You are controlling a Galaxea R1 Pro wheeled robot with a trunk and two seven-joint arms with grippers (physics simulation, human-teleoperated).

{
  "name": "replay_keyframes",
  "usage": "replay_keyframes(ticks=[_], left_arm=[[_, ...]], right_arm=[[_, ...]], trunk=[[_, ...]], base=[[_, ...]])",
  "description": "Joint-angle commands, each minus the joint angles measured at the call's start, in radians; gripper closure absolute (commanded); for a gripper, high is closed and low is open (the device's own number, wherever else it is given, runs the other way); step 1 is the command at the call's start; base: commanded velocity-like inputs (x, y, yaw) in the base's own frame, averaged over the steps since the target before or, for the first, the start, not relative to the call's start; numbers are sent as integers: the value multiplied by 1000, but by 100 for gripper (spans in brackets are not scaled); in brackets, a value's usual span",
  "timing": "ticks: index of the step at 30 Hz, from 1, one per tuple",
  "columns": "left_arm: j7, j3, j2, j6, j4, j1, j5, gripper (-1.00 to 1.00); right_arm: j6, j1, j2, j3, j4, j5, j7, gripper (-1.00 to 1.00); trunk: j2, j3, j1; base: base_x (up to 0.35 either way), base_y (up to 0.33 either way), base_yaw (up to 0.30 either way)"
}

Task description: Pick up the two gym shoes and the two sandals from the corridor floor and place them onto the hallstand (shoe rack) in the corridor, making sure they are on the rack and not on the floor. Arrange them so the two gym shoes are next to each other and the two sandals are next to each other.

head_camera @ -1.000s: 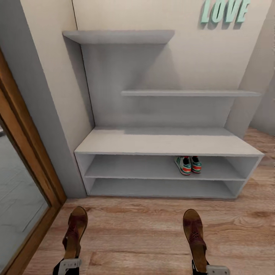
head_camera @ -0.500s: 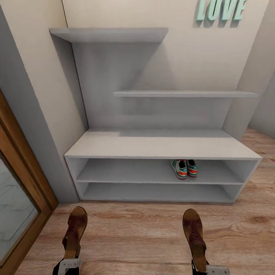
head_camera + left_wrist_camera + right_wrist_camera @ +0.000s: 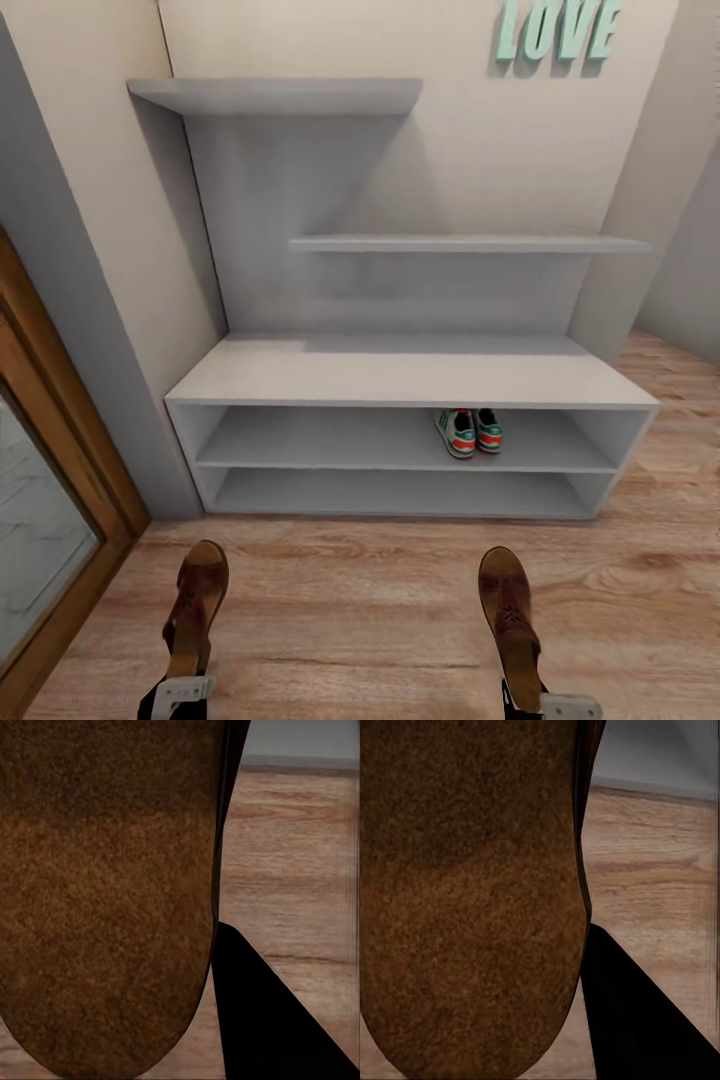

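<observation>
Change since a second ago: whole head view has slid, so the camera has moved; the hallstand now sits a little further left in the picture and the wooden frame at the left edge shows less. Both sandals keep the same place at the bottom of the view.
Hallstand point(image 3: 410, 375): pale grey unit against a cream wall, a long low bench with two open tiers below and two stepped wall shelves above.
Gym shoes point(image 3: 468, 431): two white sneakers with teal stripes and orange-red patches, side by side and touching, on the upper open tier, right of its middle, heels facing the camera.
Left sandal point(image 3: 195, 607): brown, with dark reddish straps, held by its heel end in the left gripper point(image 3: 178, 692), toe pointing toward the hallstand, above the floor.
Right sandal point(image 3: 509, 612): same kind, held by its heel end in the right gripper point(image 3: 553, 706), toe also toward the hallstand, well apart from the other sandal.
Grippers: each is closed on its sandal; only the pale housings show at the bottom edge of the head view.
Wrist views: each has a rough brown sandal sole close up, a dark finger beside it, and floor beyond.
Corridor floor point(image 3: 370, 610): light brown wood planks with knots.
Wall: teal letters reading LOVE point(image 3: 555, 28) at upper right.
Left edge: wooden frame point(image 3: 50, 420) around a pale panel.
</observation>
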Motion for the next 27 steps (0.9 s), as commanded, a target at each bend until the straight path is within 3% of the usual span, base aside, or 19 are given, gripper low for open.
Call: replay_keyframes(ticks=[1,27], left_arm=[[-8,9,-1,-2,1,-1,-6,100],[-8,9,-1,-2,1,-1,-6,100]], right_arm=[[-2,-1,-1,9,0,-8,-5,100],[-3,-1,-1,9,0,-9,-6,100]], trunk=[[0,-1,-1],[0,-1,-1]], base=[[-138,-77,0],[-70,-47,0]])
